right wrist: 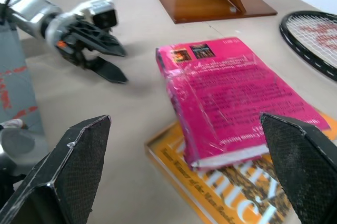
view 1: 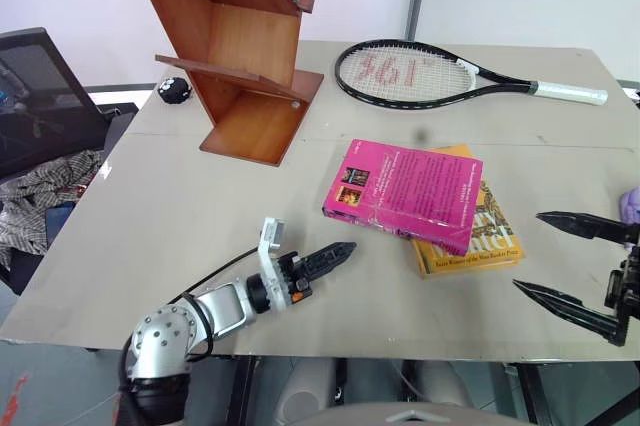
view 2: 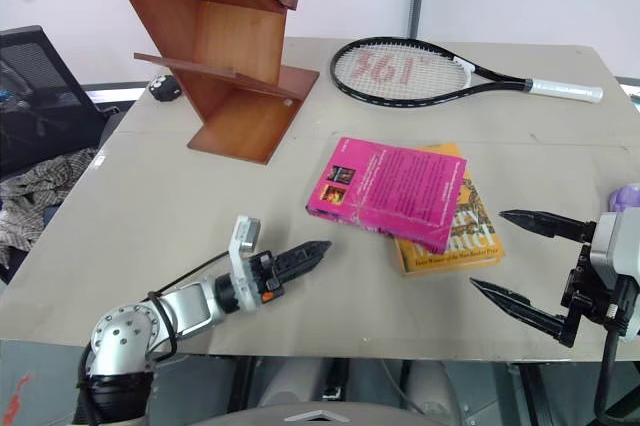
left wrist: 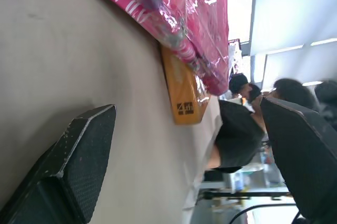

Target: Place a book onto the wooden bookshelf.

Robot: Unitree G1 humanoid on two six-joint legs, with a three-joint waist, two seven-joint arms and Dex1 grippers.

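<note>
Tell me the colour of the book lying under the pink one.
Yellow-orange; the lower book shows best in the right wrist view, beneath the pink book.

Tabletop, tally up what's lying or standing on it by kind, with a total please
Books lying flat: 2, the pink book resting on the yellow-orange book
Tennis rackets: 1
Wooden bookshelves: 1
Small black objects: 1, beside the shelf's base
Purple objects: 1, at the table's right side
Total: 6
</note>
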